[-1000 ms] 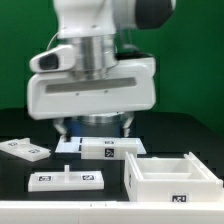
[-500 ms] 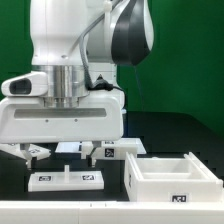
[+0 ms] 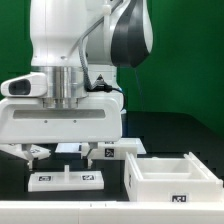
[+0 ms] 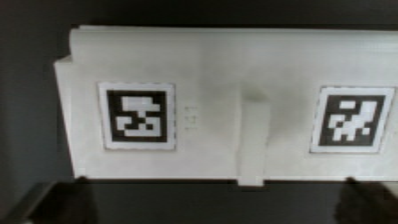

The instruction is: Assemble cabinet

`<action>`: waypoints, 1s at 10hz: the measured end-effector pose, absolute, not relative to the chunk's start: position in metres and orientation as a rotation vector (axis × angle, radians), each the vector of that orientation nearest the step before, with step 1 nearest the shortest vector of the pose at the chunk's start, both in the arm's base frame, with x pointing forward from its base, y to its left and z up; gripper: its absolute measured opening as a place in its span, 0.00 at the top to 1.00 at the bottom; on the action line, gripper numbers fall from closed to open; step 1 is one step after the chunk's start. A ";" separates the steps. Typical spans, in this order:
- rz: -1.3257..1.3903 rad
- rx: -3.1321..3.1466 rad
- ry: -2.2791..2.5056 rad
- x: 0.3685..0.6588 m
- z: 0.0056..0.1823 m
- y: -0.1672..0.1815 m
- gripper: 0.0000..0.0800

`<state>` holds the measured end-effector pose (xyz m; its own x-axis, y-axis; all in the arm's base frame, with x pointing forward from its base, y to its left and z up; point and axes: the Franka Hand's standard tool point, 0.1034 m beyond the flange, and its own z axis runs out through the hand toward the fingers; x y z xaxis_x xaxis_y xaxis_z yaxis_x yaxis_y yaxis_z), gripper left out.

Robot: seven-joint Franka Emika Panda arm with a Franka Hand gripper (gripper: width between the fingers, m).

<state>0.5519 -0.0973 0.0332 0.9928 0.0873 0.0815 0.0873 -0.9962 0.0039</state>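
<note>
The cabinet body, a large hollow white box with a marker tag on its front, stands at the exterior view's right. A flat white panel with two tags and a raised ridge lies in front of it to the left. It fills the wrist view. My gripper hangs just above this panel, open and empty. Its fingers stand wide apart over the panel's two ends. In the wrist view the gripper shows only as dark fingertips at the two corners.
A white block with tags lies behind the cabinet body. A flat white sheet shows behind my fingers. The robot hand hides the table's far left. A green wall stands behind the black table.
From one second ago the arm swung to the exterior view's left and came down over the flat panel. My fingers have begun to close in the last half second.
</note>
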 end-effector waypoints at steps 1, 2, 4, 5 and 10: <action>0.128 3.136 0.137 0.552 0.033 -0.097 0.37; 0.128 3.136 0.137 0.552 0.033 -0.097 0.37; 0.128 3.136 0.137 0.552 0.033 -0.097 0.78; 0.128 3.136 0.137 0.552 0.033 -0.097 0.95; 0.115 3.131 0.188 0.551 0.034 -0.089 1.00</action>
